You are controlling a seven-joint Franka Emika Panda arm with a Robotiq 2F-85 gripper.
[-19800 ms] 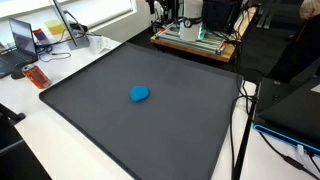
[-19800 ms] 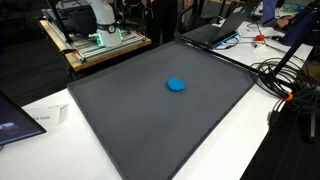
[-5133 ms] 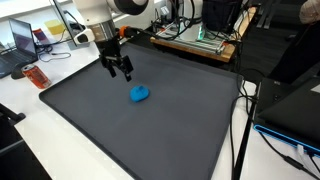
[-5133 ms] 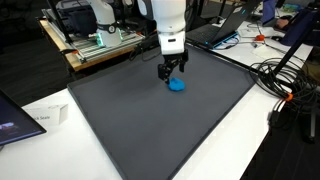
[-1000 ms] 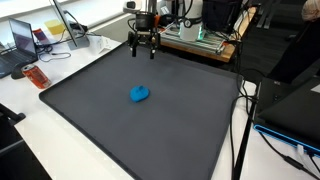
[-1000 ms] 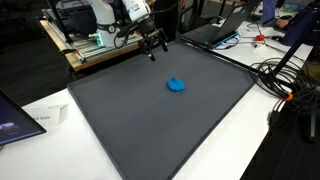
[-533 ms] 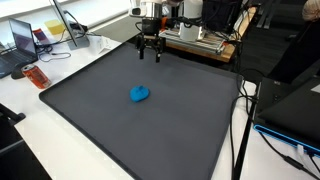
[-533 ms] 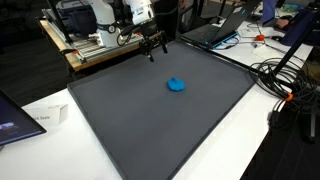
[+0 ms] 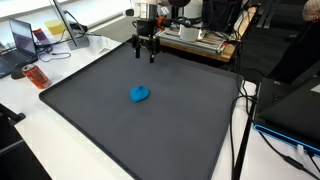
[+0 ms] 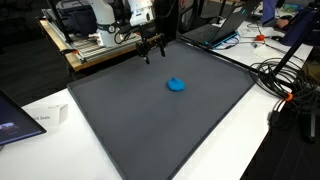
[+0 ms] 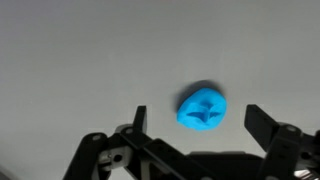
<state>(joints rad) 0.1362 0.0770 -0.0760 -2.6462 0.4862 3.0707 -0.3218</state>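
Blue lump (image 9: pixel 140 94), perhaps soft rubber, lies loose near the middle of the dark mat (image 9: pixel 100 120). Nothing grips it, because the gripper (image 9: pixel 146 52) hangs well apart over the mat's far edge, jaws wide and empty.

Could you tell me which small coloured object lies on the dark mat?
The blue lump, in the middle of the mat; the orange one lies on the white tabletop.

small blue lump (image 9: pixel 140 94), lying mid-mat, pinched out of shape

white Panda arm (image 10: pixel 138 14) with dark joints, chunky black two-finger gripper (image 9: pixel 146 56), skeletal black linkage fingers (image 11: pixel 262 121) up close
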